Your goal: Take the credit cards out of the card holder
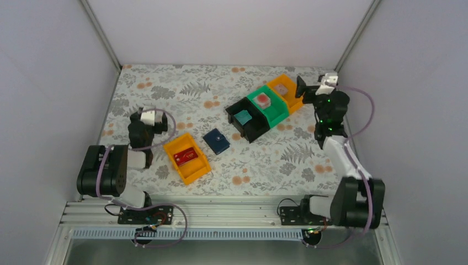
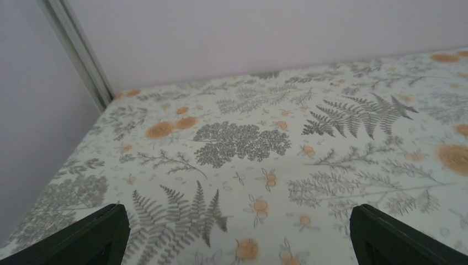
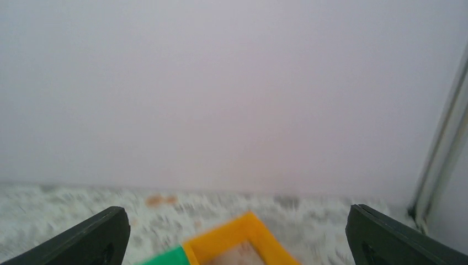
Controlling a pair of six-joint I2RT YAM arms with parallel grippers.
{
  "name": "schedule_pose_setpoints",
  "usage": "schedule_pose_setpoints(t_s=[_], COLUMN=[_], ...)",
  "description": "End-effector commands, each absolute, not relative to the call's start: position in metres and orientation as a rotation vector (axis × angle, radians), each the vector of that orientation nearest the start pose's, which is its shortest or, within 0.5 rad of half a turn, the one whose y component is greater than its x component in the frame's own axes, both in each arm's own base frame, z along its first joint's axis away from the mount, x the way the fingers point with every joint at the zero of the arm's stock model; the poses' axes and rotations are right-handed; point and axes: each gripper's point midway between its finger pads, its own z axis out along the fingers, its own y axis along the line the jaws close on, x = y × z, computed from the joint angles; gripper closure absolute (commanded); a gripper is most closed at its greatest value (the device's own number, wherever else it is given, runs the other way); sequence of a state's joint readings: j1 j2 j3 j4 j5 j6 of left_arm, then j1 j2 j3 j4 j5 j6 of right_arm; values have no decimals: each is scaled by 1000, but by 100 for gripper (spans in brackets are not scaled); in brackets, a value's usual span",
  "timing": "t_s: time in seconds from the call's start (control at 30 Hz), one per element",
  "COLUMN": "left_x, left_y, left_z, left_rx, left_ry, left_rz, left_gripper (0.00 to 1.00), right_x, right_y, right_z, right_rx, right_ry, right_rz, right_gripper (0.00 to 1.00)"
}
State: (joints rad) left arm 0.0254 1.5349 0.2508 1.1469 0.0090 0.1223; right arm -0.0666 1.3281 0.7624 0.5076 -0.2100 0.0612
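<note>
The card holder (image 1: pixel 216 141), a small dark navy wallet, lies closed on the table's middle. A red card (image 1: pixel 185 157) lies in the near orange bin (image 1: pixel 194 172). A teal card (image 1: pixel 243 117) lies in the black bin (image 1: pixel 255 131), a reddish card (image 1: pixel 263 100) in the green bin (image 1: pixel 274 114), and a pinkish-white card (image 1: pixel 282 88) in the far orange bin (image 1: pixel 293 102). My left gripper (image 1: pixel 158 121) is open and empty, left of the near orange bin. My right gripper (image 1: pixel 301 88) is open and empty at the far orange bin's right edge.
The left wrist view shows only floral tablecloth (image 2: pixel 243 138) between the open fingers (image 2: pixel 94 232). The right wrist view, blurred, shows the far orange bin (image 3: pixel 259 229), a corner of the green bin (image 3: pixel 165 258) and the back wall. White walls enclose the table.
</note>
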Motion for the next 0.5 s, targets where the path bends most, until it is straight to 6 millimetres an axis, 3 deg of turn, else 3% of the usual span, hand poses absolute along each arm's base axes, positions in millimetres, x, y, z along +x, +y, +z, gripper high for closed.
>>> schedule_pose_setpoints(t_s=[0.0,0.1,0.17,0.27,0.3,0.37,0.47], left_x=[430,464,480,495,497,491,475], left_y=[19,35,35,23,18,2,-17], left_z=[162,200,220,252,270,285,315], left_rx=[45,42,84,172,210,289,397], left_ry=[1812,1861,1908,1968,1964,1991,1972], left_rz=[76,102,62,-16,-40,-125,-207], left_gripper=[0,0,0,0,0,0,0], right_x=[405,391,384,371,369,370,367], right_y=[23,32,54,96,110,140,190], right_z=[342,385,406,420,418,408,373], right_rx=[-60,-39,-135,-297,-318,-343,-367], right_ry=[1556,1509,1520,1550,1578,1643,1775], right_rz=[307,414,536,730,756,742,712], right_gripper=[1,1,1,1,1,1,1])
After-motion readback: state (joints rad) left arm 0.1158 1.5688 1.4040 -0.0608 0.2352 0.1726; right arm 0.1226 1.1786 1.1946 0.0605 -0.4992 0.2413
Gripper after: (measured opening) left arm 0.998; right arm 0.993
